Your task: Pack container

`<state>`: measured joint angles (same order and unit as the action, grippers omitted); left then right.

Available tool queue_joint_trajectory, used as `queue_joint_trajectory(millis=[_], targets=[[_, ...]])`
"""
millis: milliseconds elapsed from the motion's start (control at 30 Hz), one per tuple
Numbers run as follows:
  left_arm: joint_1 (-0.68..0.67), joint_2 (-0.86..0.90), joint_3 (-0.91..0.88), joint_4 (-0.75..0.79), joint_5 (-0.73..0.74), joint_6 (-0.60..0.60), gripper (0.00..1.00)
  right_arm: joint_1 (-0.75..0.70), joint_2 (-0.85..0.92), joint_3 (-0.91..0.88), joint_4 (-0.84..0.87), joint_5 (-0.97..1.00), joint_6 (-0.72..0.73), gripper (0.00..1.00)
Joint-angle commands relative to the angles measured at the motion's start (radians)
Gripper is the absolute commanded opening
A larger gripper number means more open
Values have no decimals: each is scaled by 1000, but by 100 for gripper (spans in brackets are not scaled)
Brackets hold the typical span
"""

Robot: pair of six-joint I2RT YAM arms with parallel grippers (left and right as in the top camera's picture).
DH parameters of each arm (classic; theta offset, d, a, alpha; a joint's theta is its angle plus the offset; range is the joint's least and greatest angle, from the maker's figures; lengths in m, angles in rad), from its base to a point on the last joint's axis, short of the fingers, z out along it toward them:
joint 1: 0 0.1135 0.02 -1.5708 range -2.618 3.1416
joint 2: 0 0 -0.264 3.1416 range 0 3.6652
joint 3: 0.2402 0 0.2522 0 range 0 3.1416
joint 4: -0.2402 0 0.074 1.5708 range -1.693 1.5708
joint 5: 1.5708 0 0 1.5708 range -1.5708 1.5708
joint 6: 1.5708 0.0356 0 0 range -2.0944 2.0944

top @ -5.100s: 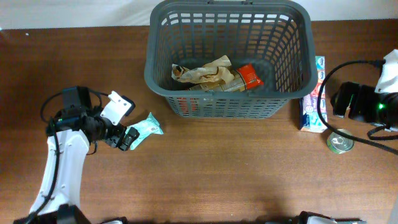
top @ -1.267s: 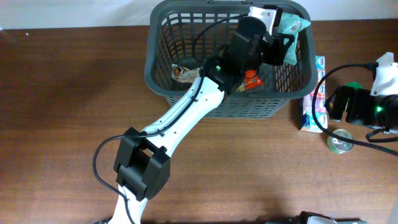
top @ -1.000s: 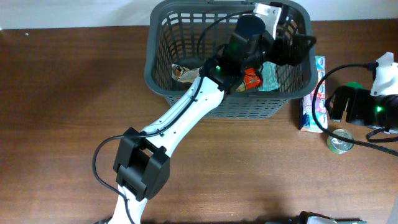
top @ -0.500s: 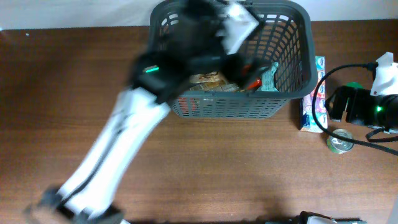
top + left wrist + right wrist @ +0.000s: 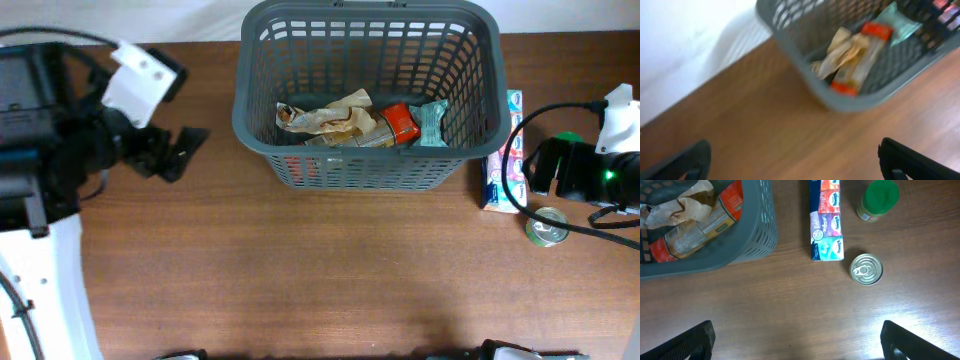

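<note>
- the container (image 5: 400, 172) is standing at the far middle of the bench (image 5: 350, 270), upright, with its open top facing up.
- inside it a crumpled brown paper bag (image 5: 330, 115), a packet with red ends (image 5: 400, 122) and a pale teal pouch (image 5: 432, 122) are lying together on the bottom.
- the left hand (image 5: 182, 152) is hanging over the bench well to the left of the container, its jaws are standing wide apart and it is holding nothing.
- the right hand (image 5: 545, 168) is waiting at the right edge, also spread fully and carrying nothing.
- below the right hand a tissue pack (image 5: 826, 220) is lying just beside the container's right wall, a tin can (image 5: 866, 269) is standing near it, and a jar with a green lid (image 5: 879, 200) is standing a little farther away.
- i am judging that the container is stiff but light for its size, so a push on one wall is probably sliding it over the smooth wood.
- the thick rolled rim is looking like the best place to take hold; the slotted walls are thin and fingers may be catching in the openings.
- things are best going in from above, clear of the rim.
</note>
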<state>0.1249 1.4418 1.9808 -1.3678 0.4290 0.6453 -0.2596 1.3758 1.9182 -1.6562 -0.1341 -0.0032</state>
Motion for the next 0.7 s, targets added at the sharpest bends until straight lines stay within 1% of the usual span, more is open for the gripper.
queue_joint_trajectory(millis=[0, 167, 300, 333, 367, 400, 467, 567, 667], targets=[[58, 1, -45, 5, 54, 113, 99, -3, 2, 3, -5, -13, -4, 99], [71, 5, -74, 27, -17, 112, 99, -3, 1, 3, -16, -13, -4, 99], [70, 5, -74, 27, -27, 112, 99, -4, 1, 3, 6, -4, 0, 99], [70, 5, -74, 27, -27, 112, 99, -6, 1, 3, 21, 24, 20, 99], [70, 5, -74, 27, -27, 112, 99, -24, 2, 3, 48, 108, 85, 99], [70, 5, -74, 27, -27, 112, 99, -48, 5, 3, 60, 133, 96, 99], [70, 5, -74, 27, -27, 112, 99, -95, 14, 3, 71, 117, 66, 99], [70, 5, -74, 27, -27, 112, 99, -181, 48, 3, 95, 35, -41, 99], [70, 5, -74, 27, -27, 112, 99, -224, 113, 2, 144, 16, -122, 99]])
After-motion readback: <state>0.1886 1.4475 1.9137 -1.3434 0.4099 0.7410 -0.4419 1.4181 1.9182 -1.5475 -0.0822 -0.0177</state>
